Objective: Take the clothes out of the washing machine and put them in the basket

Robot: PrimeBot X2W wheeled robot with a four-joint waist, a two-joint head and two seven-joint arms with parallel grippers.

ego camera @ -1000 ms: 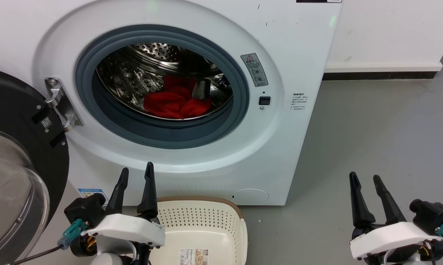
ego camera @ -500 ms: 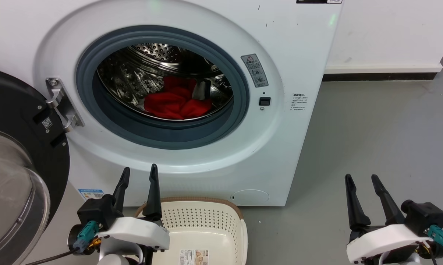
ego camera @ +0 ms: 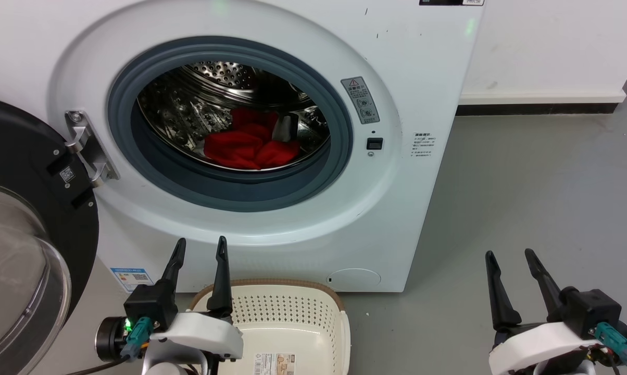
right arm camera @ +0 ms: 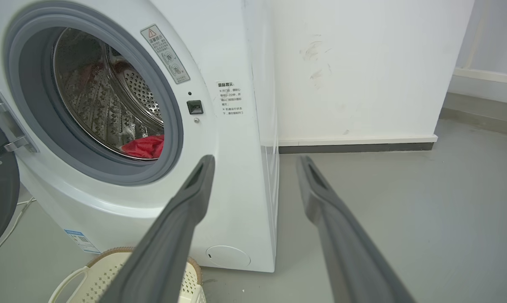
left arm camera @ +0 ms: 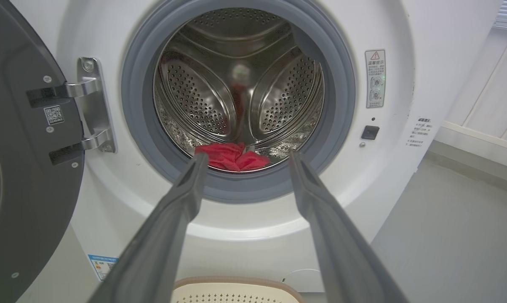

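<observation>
The white washing machine stands with its door swung open to the left. Red clothes lie at the bottom of its steel drum, also seen as clothes and clothes. The cream basket with a brown rim sits on the floor below the porthole. My left gripper is open, low in front of the machine at the basket's left rim. My right gripper is open over the floor to the machine's right. Both are empty.
Grey floor stretches to the right of the machine up to a white wall with a dark baseboard. The open door's glass bowl bulges at the left, near my left arm.
Both grippers have sunk lower in the head view and shifted slightly, the left one to the right, the right one to the left. The clothes and basket have not moved.
</observation>
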